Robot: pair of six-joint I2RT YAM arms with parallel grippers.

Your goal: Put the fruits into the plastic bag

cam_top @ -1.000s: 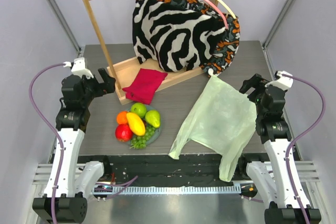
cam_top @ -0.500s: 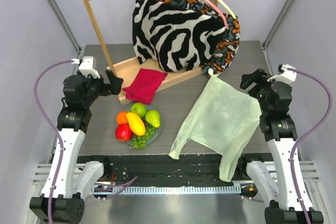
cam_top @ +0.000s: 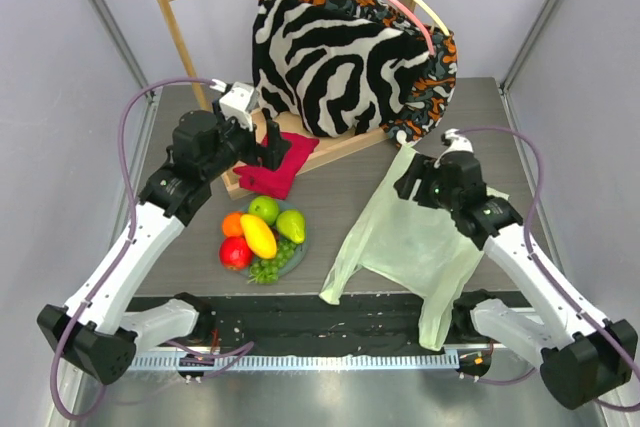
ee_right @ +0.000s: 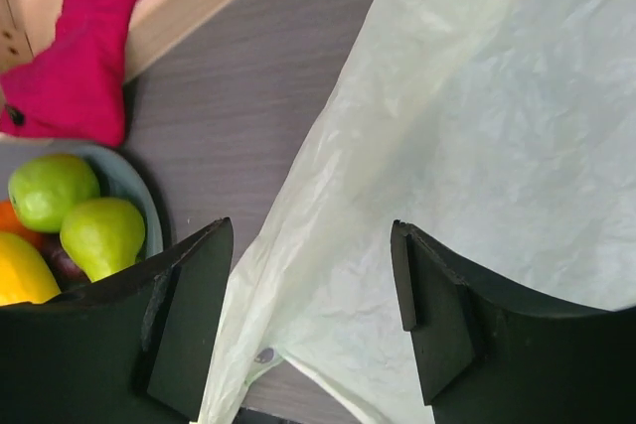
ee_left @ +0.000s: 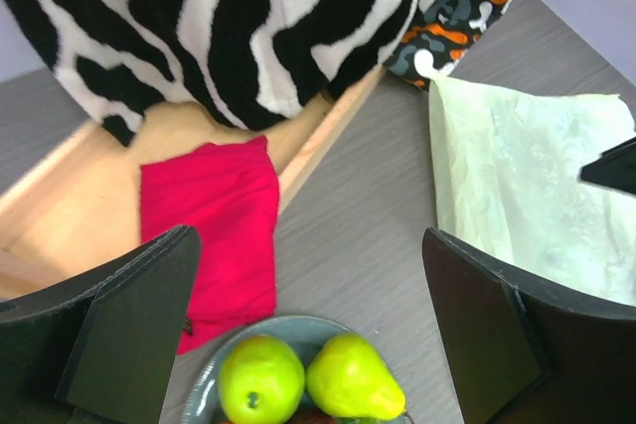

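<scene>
**Fruits (cam_top: 260,237) heaped on the plate (ee_right: 147,208)**

The fruits are sitting piled on the plate. The plastic bag (cam_top: 425,232) is lying flat on the desk (cam_top: 340,185), right of the plate. The left pincer (ee_left: 308,240) is hovering wide open behind the plate; the right pincer (ee_right: 310,233) is hanging released to the plate's right.

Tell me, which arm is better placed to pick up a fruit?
Left: the left gripper hangs open near the fruits; the right gripper is over the plastic bag.
</scene>
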